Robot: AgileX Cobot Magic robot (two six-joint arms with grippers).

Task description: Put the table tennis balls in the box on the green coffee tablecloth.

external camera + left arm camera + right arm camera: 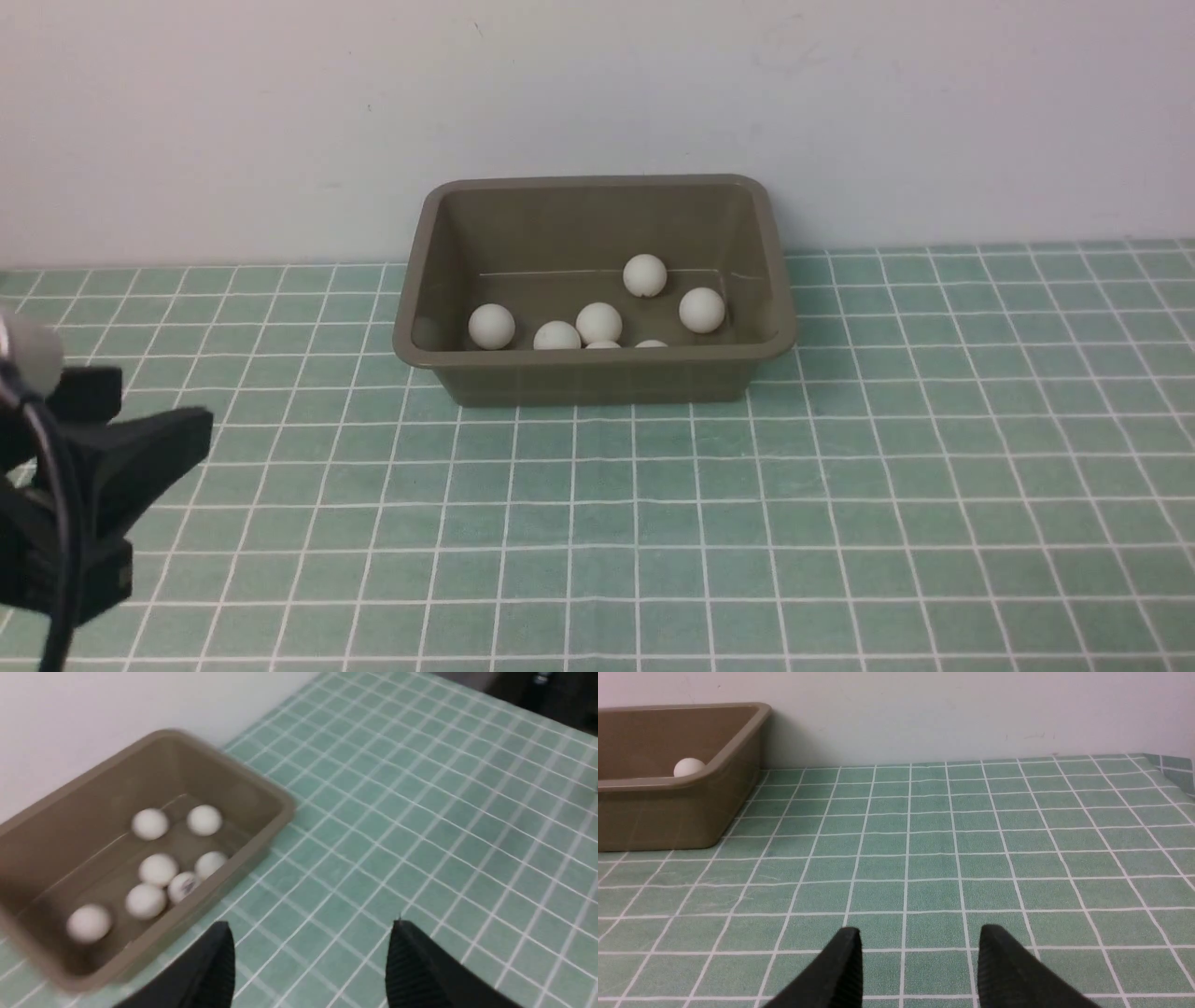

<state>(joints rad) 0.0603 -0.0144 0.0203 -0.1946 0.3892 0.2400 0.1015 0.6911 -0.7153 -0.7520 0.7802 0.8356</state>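
The left end effector (pixel 308 961) hangs nearest, its fingers spread apart, holding nothing above the green tablecloth (pixel 747 523). The right end effector (pixel 920 966) also shows a gap between its fingers, empty, touching nothing. The balls (pixel 598 322) all lie inside the box (pixel 597 369), by the wall.

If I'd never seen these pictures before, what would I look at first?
Probably the brown box standing in the middle of the green coffee tablecloth, close to the white wall. Inside it lie seven white table tennis balls, one with a small dark logo. Next you'd notice the black left gripper off to the box's left, holding nothing.
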